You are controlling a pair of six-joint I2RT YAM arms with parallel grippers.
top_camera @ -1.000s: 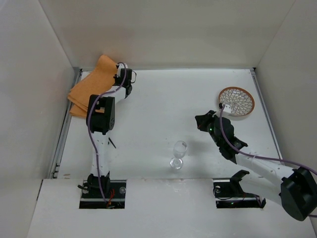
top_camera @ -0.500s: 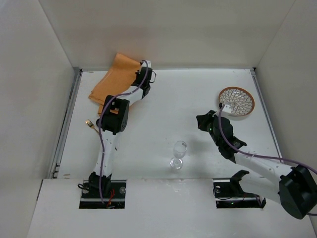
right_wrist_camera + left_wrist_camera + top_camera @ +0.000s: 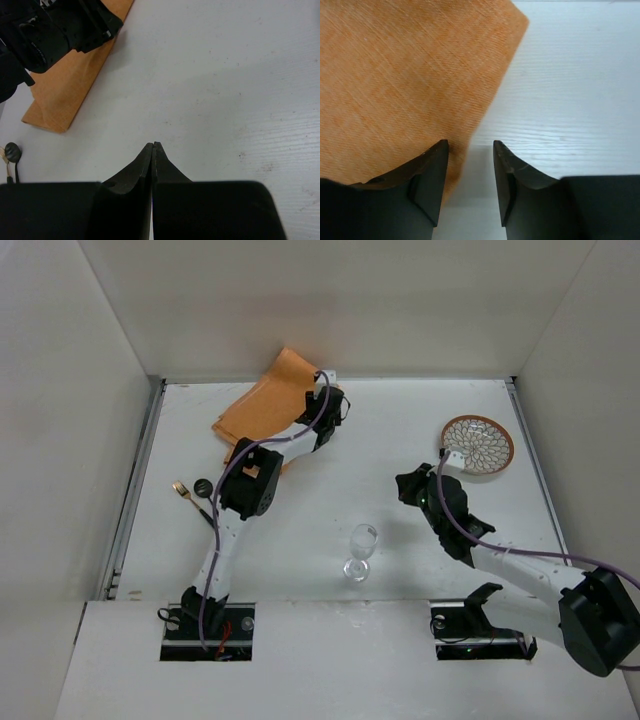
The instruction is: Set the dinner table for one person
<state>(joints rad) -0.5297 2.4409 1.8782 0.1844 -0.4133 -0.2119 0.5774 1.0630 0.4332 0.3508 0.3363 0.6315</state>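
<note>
The orange cloth (image 3: 262, 400) lies flat at the back of the dinner table (image 3: 300, 520), left of centre. My left gripper (image 3: 330, 405) is low over the cloth's right edge. Its jaws are open (image 3: 470, 150): the cloth (image 3: 405, 75) reaches under the left finger, and bare table shows in the gap. A clear wine glass (image 3: 360, 550) stands upright near the front middle. A round patterned plate (image 3: 478, 445) sits at the back right. My right gripper (image 3: 410, 485) is shut (image 3: 152, 145) over bare table, holding nothing.
A gold-tipped piece of cutlery (image 3: 184, 490) and a small dark round thing (image 3: 202, 487) lie near the left wall. White walls edge the table on three sides. In the right wrist view the left arm (image 3: 55, 30) is over the cloth (image 3: 75, 85).
The left arm has dragged the orange cloth rightward along the back of the table, then opened its jaws and let it go. Cutlery at the left came into view. The right arm barely moved.
</note>
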